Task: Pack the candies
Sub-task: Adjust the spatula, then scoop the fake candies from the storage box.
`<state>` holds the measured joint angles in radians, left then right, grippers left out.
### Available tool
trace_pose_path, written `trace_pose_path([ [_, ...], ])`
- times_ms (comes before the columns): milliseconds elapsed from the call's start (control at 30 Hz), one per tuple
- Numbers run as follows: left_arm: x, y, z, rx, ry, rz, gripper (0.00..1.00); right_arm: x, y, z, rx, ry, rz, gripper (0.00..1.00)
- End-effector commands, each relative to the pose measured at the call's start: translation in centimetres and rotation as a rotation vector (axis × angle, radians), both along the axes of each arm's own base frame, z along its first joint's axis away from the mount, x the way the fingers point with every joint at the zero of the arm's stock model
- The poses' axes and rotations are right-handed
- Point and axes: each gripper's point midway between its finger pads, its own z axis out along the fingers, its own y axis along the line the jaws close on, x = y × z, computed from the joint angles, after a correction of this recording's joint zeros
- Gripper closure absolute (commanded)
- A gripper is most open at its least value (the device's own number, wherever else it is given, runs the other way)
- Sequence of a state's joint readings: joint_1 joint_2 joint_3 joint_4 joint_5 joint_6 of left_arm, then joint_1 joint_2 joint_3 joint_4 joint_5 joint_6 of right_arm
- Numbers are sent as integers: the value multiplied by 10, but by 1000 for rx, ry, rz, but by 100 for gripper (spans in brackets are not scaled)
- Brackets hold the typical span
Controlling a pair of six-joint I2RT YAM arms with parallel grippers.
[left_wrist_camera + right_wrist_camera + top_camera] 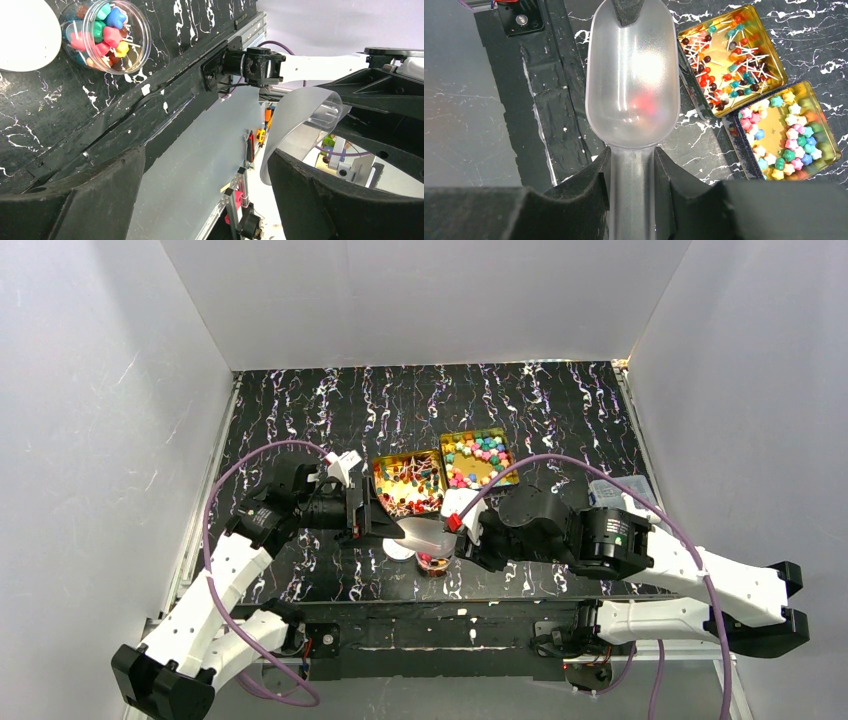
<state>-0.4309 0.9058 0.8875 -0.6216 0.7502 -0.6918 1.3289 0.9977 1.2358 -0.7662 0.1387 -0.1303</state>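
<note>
Where the candies (791,137) lie: most are in two gold tins at mid-table. Star-shaped pastel lumps fill the right-hand tin (774,127), and thin stick-tailed pieces (724,65) in red, teal and dark brown fill the tin beside it (771,52). A mixed handful sits in the small clear jar (140,52) near the front edge, with its white lid (22,35) lying just beside it.
Right gripper (631,160): clamped on the handle of a translucent plastic scoop (631,75), with the bowl reaching out above the jar. A red blur shows through the bowl; I cannot tell whether it is inside the scoop or beneath it.
Left gripper (204,160): jaws spread wide with nothing held; one finger is at the scoop's front lip.
Handling: the candies look light, hard and quick to roll, probably too small for a sure pinch. The stick-tailed ones are likely to tangle. Scooping under the heap seems the safer way to take them.
Table (400,410): black with white veining, flat and hard. A spilled candy would likely skitter, and pale ones could be lost against the pattern.
Room: plain pale walls (100,390) close in three sides, and the light is even.
</note>
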Motion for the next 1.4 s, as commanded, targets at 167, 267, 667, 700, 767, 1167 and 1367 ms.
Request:
trace_pose_path([
  [167,5,5,-3,44,-20,8,10,11,10,40,164,-30,-78,99],
  [267,8,6,0,53,-47,18,7,18,6,31,101,-26,-125,99],
  [667,22,35,-5,222,-186,119,2,43,-16,6,-78,-74,-285,99],
  [700,23,40,-6,246,-197,133,2,47,-18,5,-102,-84,-303,99],
  [767,23,47,-7,278,-215,149,2,55,-25,1,-146,-99,-332,99],
  [1167,8,62,-29,348,-232,115,2,144,-74,-26,-365,-83,-495,99],
  [1367,3,61,-48,356,-211,80,2,190,-102,-38,-474,-106,-573,99],
])
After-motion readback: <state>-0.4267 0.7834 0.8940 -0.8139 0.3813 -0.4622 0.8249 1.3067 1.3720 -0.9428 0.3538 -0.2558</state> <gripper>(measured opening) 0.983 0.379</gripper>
